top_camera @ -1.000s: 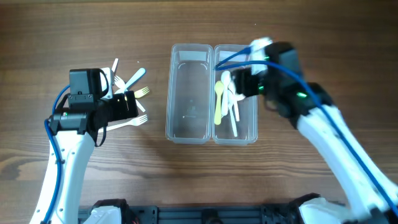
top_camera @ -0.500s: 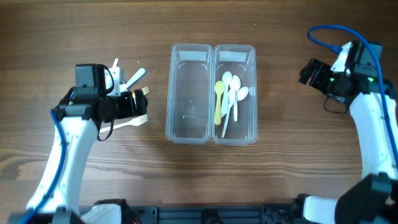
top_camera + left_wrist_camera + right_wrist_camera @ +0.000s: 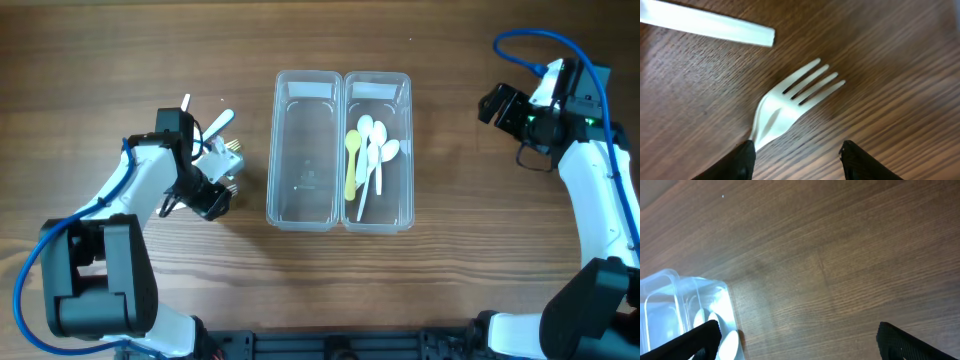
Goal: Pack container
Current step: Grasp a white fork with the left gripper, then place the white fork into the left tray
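Two clear containers stand side by side mid-table. The left container point(image 3: 302, 150) is empty. The right container point(image 3: 408, 150) holds a yellow spoon point(image 3: 351, 165) and white spoons point(image 3: 375, 150). Loose plastic forks point(image 3: 220, 126) lie left of the containers. My left gripper point(image 3: 210, 194) is open, low over them. In the left wrist view a white fork point(image 3: 790, 105) lies on the wood just ahead of the open jaws point(image 3: 797, 160), its handle near the left finger. My right gripper point(image 3: 498, 104) is open and empty, right of the containers point(image 3: 800, 340).
Another white utensil handle point(image 3: 705, 25) lies beyond the fork in the left wrist view. The right wrist view shows the right container's corner point(image 3: 685, 305) at lower left and bare wood ahead. A blue cable point(image 3: 520, 40) loops over the right arm.
My right arm left the right container and swung to the table's right side, leaving the spoons inside. My left gripper turned and dropped closer to the forks.
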Controlling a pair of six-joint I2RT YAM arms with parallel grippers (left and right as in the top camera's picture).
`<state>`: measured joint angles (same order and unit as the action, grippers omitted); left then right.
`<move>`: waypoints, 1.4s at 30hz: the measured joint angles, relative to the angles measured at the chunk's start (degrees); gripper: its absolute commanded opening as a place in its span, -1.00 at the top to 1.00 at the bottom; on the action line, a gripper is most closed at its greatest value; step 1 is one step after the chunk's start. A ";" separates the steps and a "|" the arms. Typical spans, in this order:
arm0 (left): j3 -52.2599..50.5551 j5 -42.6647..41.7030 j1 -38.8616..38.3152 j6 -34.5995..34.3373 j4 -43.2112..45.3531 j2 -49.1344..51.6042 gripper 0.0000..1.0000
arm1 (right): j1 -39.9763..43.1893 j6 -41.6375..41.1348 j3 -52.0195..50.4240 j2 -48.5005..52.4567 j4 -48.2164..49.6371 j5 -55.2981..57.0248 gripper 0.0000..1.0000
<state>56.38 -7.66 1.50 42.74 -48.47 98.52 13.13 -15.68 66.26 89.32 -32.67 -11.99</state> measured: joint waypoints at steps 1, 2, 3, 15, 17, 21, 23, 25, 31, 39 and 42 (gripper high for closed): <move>0.00 1.46 0.00 2.69 -0.04 0.00 -0.05 | 0.00 -0.13 0.00 0.00 0.39 0.07 -1.00; 0.00 3.32 0.00 5.31 -0.04 0.00 -0.03 | 0.00 -0.15 0.00 0.00 0.59 0.28 -1.00; 0.00 5.51 0.00 8.11 -0.02 0.00 0.00 | 0.00 -0.15 0.00 0.00 1.05 0.66 -1.00; 0.00 7.89 0.72 24.46 4.81 0.50 0.06 | 0.00 -0.17 0.00 0.00 1.86 1.14 -0.99; 0.00 7.32 0.72 24.52 4.81 1.05 0.07 | 0.00 -0.15 0.00 0.00 1.86 1.14 -0.99; 0.00 7.02 0.72 24.52 5.11 2.89 0.21 | 0.00 -0.15 0.00 0.00 1.84 1.16 -0.99; 0.46 6.71 0.72 24.74 5.07 3.56 0.66 | 0.00 -0.15 0.00 0.00 1.79 1.16 -1.00; 0.94 6.40 0.87 25.03 5.20 3.98 0.92 | 0.00 -0.15 0.00 0.00 1.40 1.31 -1.00; 1.01 5.99 0.33 21.40 5.11 3.80 0.92 | 0.00 -0.15 0.00 0.00 0.74 1.33 -0.99; 8.87 3.54 -11.34 -18.51 7.19 -15.21 0.92 | 0.00 -0.17 0.00 0.00 -1.07 1.31 -0.99; 9.27 2.80 -21.55 -34.56 11.98 -19.15 0.92 | 0.00 -0.20 0.00 0.00 -2.27 1.31 -0.99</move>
<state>65.65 -4.86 -20.05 8.19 -36.49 79.37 13.13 -15.88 66.26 89.32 -34.94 -10.68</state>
